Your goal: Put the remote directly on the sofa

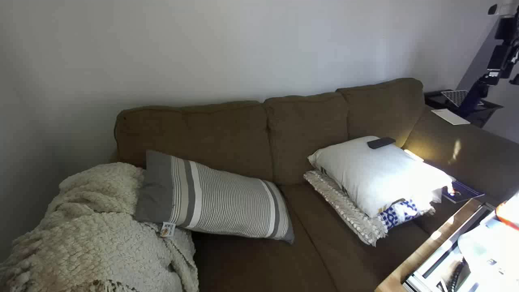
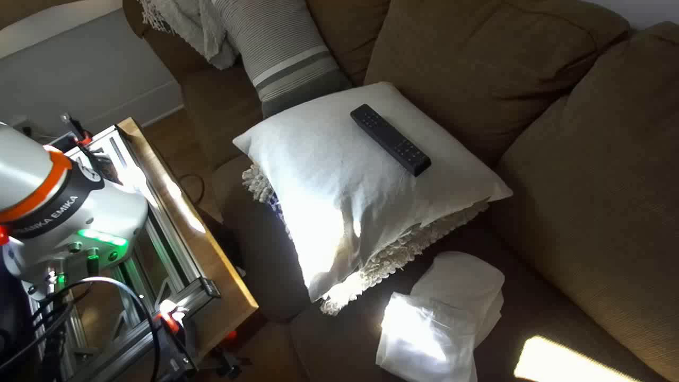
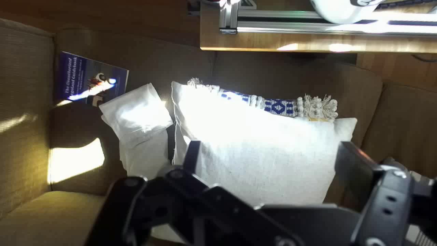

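Black remote (image 2: 391, 139) lies toward one o'clock on the white cushion (image 2: 313, 154), not the sofa (image 2: 589, 201) itself, in an exterior view, while the gripper (image 3: 270, 153) gapes empty; the cushion, yielding if pressed, may tilt the remote from grasp.

remote (image 1: 381, 142): too small for me to see detail in an exterior view | gripper (image 3: 269, 155): hides part of the white pillow (image 3: 259, 177) in my wrist view | fringed pillow (image 1: 344, 209): mostly covered | striped pillow (image 1: 231, 198): i can't read its label (image 1: 167, 229) | sofa (image 1: 263, 263): cut off in all views | black hardware (image 1: 502, 56): cut by the right edge, unidentifiable
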{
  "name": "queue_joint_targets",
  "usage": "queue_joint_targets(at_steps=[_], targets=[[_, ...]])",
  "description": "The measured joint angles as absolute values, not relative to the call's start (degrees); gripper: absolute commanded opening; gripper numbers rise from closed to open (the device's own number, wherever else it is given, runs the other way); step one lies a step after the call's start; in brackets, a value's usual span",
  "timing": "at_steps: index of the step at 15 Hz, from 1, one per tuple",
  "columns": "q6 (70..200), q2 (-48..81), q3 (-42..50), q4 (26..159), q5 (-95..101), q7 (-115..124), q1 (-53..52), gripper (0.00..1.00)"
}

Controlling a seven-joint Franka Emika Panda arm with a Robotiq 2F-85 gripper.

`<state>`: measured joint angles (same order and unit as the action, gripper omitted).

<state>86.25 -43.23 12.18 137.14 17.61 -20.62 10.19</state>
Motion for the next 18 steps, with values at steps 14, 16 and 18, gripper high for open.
queue_joint_targets(at_steps=[14, 16, 18], targets=[[105.03, -28.89, 13.36, 139.18, 16.17, 2.75, 11.81, 1.00], [111.89, -22.71, 13.36, 140.16, 15.11, 8.33, 12.83, 1.00], [118.05, -15.94, 13.35, 140.85, 14.12, 13.78, 13.73, 1.00]])
